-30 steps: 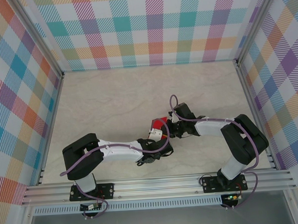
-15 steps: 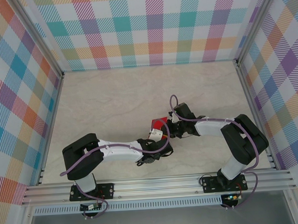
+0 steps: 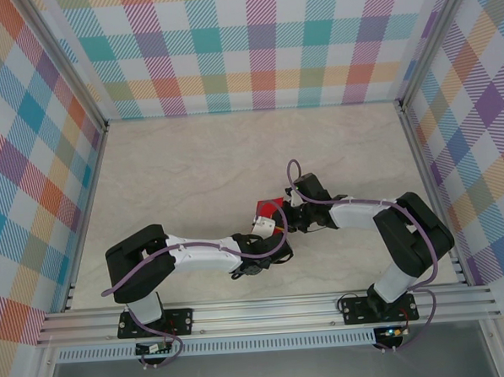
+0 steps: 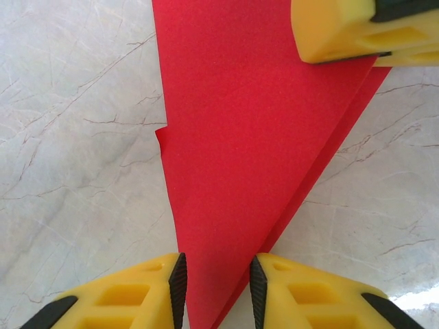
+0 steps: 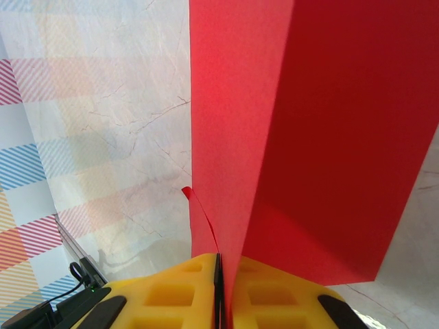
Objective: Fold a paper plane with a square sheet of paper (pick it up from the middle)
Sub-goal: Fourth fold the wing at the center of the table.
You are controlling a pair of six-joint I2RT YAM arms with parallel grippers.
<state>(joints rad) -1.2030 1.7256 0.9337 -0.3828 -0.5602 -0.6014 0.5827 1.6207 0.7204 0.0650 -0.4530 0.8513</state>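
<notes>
Nothing has visibly shifted since a second ago. You have one pale desk [image 3: 192, 175] inside three plaid walls [image 3: 253, 45]. Two arms, the left arm [image 3: 196, 252] and the right arm [image 3: 355, 210], meet at its middle. One folded red paper [image 3: 266, 208] is held up there. Your right claw [image 5: 218, 274] is clamped on its edge. Your left claw [image 4: 216, 288] stands apart, with the paper's pointed tip between its fingers.

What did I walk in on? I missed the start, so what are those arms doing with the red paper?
Two robot arms are folding the red paper over the table. The right gripper is clamped shut on one folded edge. The left gripper has its jaws apart around the paper's pointed end, not gripping it.
</notes>
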